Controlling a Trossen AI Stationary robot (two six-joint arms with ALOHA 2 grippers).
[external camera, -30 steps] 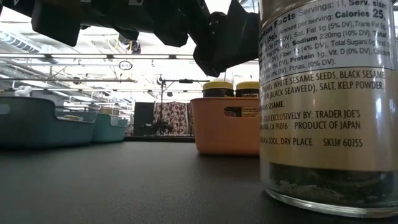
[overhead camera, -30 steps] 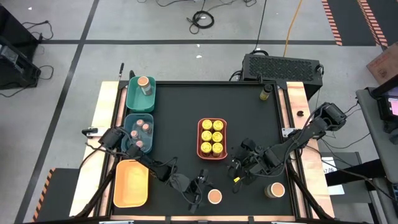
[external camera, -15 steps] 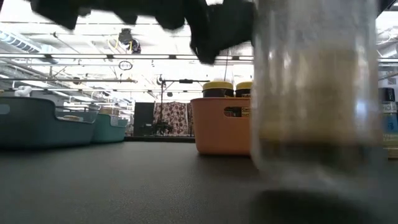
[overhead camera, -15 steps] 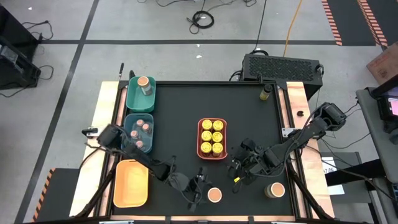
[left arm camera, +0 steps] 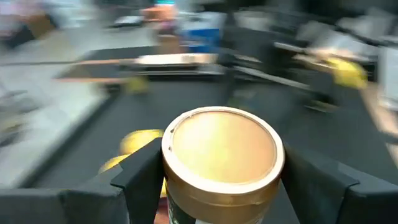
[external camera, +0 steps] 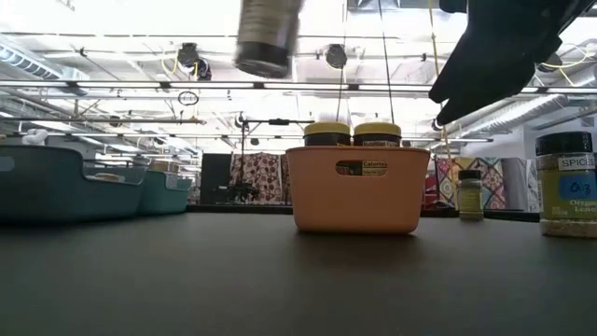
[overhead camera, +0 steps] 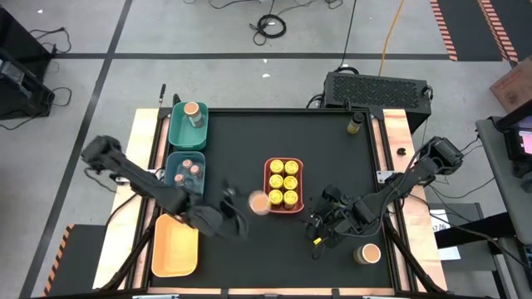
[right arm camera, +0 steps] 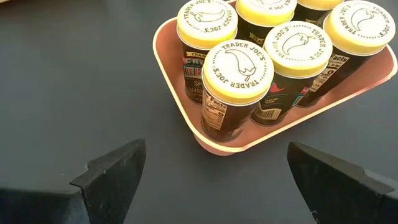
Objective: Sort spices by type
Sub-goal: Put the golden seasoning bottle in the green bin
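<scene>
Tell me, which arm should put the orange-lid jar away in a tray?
The left. Its tool already grips the tan-orange-lid jar, lifted off the table near the coral tray. The right tool hangs open and empty by that tray.

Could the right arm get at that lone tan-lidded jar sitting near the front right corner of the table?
Probably yes. The right gripper hangs with its fingers wide open and empty, the tan-lidded jar stands close beside it on bare table, and nothing lies between them.
</scene>
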